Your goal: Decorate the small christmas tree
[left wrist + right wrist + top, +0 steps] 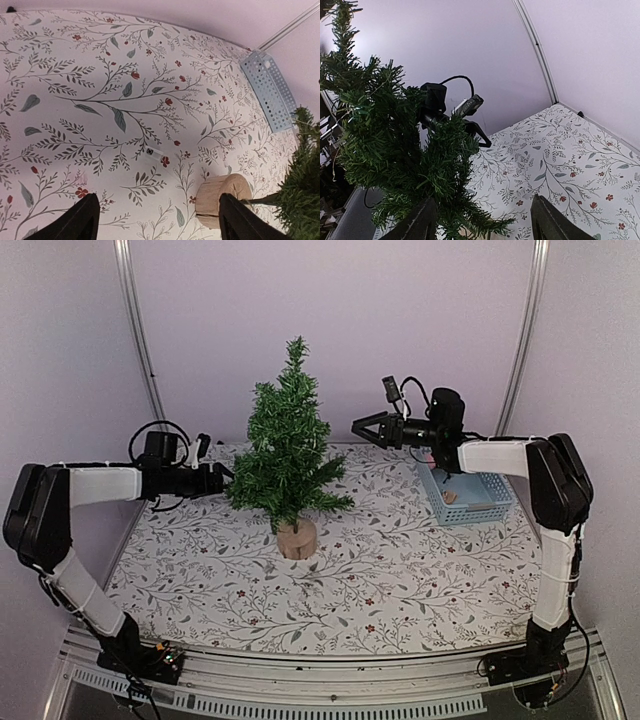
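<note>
The small christmas tree (288,455) is seen upright near the middle of the bench (400,570), resting on its round wooden stump (297,538). The bench is covered by a cloth (200,570) printed with leaves and red flowers.

The left pincer (225,478) is held tilted down at the tree's left side, just beside the lower branches. In its wrist view the fingers (82,222) are seen apart, with cloth and part of the stump between them.

The right pincer (362,428) is held higher, to the right of the tree and clear of the branches. Its jaws are spread in a V, with nothing gripped.

A blue perforated basket (470,518) is placed at the back right of the bench. A small tan item (450,497) lies in it, too small to be identified.
</note>
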